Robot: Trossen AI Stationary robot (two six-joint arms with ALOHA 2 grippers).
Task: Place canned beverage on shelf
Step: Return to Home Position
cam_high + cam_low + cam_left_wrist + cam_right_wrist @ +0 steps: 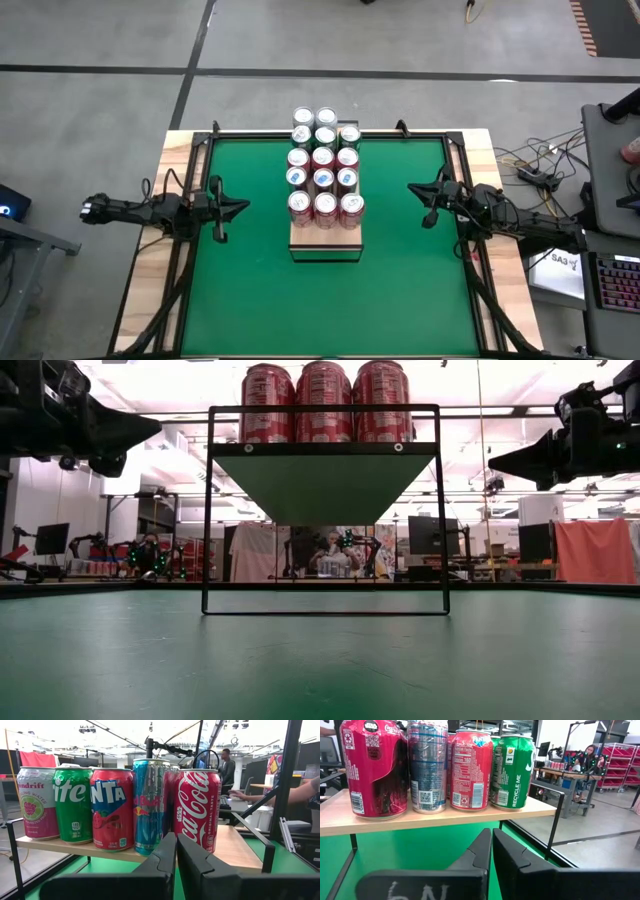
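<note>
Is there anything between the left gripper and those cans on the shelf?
Nothing visible. Only bare green table lies between the left gripper and the cans on the shelf; the right gripper waits on the shelf's other side.

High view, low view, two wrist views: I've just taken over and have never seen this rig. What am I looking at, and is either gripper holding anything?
It is a robot with two dark arms working at a green table. The high view looks straight down. In it the left gripper and the right gripper sit on either side of the shelf, a wooden board on a dark frame. The cans stand on it, mostly in rows of three. The low view looks level across the table, so you see the shelf from slightly below, with three red cans at its front edge. Each wrist view looks forward from its own arm at the cans side-on. Both grippers are shut and hold nothing.
</note>
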